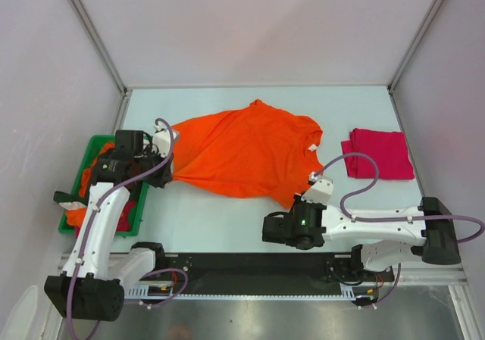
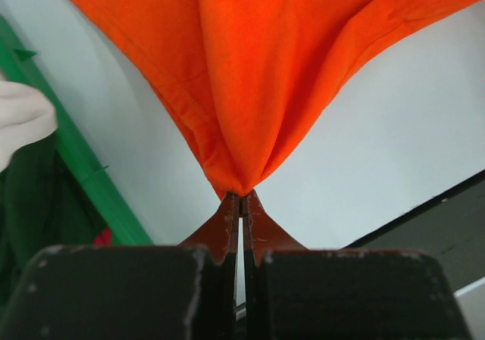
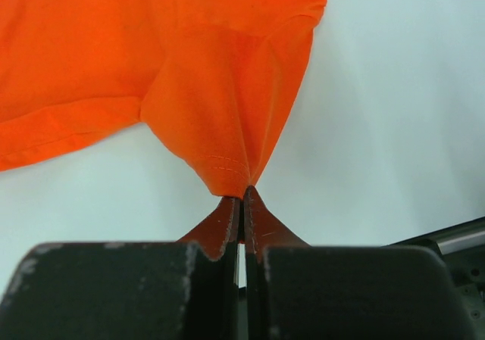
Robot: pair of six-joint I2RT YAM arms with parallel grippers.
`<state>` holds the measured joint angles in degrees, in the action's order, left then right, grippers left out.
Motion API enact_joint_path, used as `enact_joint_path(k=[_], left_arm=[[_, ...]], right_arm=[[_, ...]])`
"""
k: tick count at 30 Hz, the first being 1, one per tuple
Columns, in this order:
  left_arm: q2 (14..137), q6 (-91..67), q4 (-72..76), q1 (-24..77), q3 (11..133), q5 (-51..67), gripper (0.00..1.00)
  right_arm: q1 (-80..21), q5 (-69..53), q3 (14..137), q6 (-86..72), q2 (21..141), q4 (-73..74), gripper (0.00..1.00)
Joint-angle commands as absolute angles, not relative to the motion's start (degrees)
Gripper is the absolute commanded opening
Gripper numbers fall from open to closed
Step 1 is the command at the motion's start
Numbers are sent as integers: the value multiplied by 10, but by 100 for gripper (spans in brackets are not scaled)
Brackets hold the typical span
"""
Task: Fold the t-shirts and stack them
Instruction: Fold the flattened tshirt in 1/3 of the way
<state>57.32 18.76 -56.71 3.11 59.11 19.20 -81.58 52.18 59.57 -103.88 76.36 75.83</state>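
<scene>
A bright orange t-shirt [image 1: 242, 151] lies spread and rumpled across the middle of the table. My left gripper [image 1: 165, 175] is shut on its left corner, which shows bunched at the fingertips in the left wrist view [image 2: 241, 196]. My right gripper [image 1: 297, 201] is shut on a hemmed corner at the shirt's near right, seen in the right wrist view [image 3: 242, 192]. A magenta-red t-shirt [image 1: 377, 154] lies folded at the right. More t-shirts, dark green and orange, sit in the bin [image 1: 87, 175], mostly hidden by my left arm.
The green plastic bin [image 1: 76, 179] stands at the left table edge; its rim shows in the left wrist view [image 2: 76, 154]. Grey walls enclose the table on three sides. A black rail [image 1: 250, 268] runs along the near edge.
</scene>
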Motion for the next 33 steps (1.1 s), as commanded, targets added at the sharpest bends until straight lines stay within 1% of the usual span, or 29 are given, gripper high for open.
enact_joint_path(k=[1,5,12,19,22,25,29,30,31,33], left_arm=[[540,250,-580,31,600,140,0],[541,258,-586,21,578,133,0],[532,261,-601,19,544,137,0],[538,258,-596,17,537,128,0],[552,258,-598,16,538,130,0],[546,253,-576,15,536,126,0],[556,248,-541,13,534,107,0],[561,248,-534,12,533,104,0],[573,248,-523,12,533,104,0],[585,245,-512,8,536,102,0]], right_arm=[[-819,526,569,-1105,722,870,0],[-814,514,545,-1129,679,871,0],[-813,480,505,-1173,645,871,0],[-801,476,468,-1201,604,871,0],[-793,490,476,-1177,607,871,0],[-786,535,501,-1144,623,870,0],[-743,583,536,-1090,649,866,0],[-719,593,546,-1071,654,858,0],[-702,606,553,-1012,657,843,0],[-663,615,561,-943,657,781,0]])
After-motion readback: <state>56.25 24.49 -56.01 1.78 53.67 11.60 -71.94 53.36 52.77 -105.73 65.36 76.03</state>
